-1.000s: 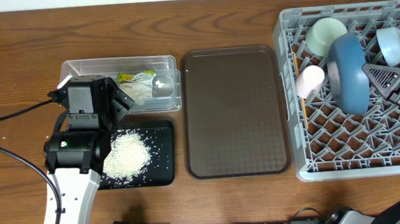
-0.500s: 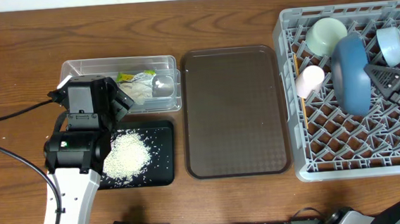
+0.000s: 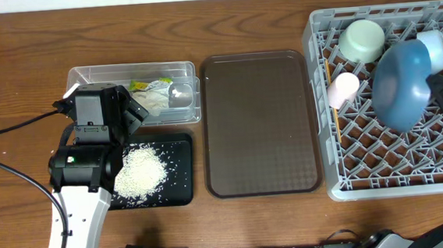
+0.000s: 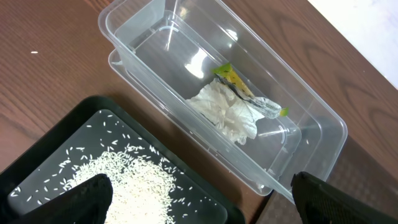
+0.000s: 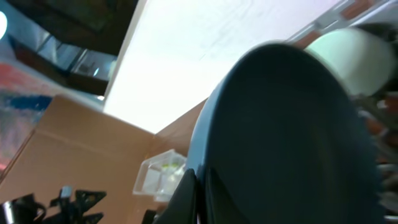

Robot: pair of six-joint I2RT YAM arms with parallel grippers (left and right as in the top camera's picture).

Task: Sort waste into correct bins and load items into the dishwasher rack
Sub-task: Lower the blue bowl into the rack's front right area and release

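Overhead: R gripper [image 3: 442, 91] pinched shut on rim of blue plate [image 3: 400, 84], which is tilted in grey dishwasher rack [image 3: 350, 174], against pale-blue bowl [image 3: 433, 47]. L gripper [image 4: 199, 202] jaws spread wide, empty, over clear tub [image 4: 298, 106] w/ tissue [image 4: 227, 115] & black tray [image 4: 37, 162] w/ rice [image 4: 124, 183].

We see a brown wooden table [image 3: 14, 68] with four things lying directly on it: a clear plastic tub [image 3: 85, 71] at the far left, a flat black tray [image 3: 183, 191] just beside it and nearer the robot, a dark brown serving tray [image 3: 260, 121] in the middle, and a grey dishwasher rack [image 3: 398, 186] at the right, cut off by the picture's edge.
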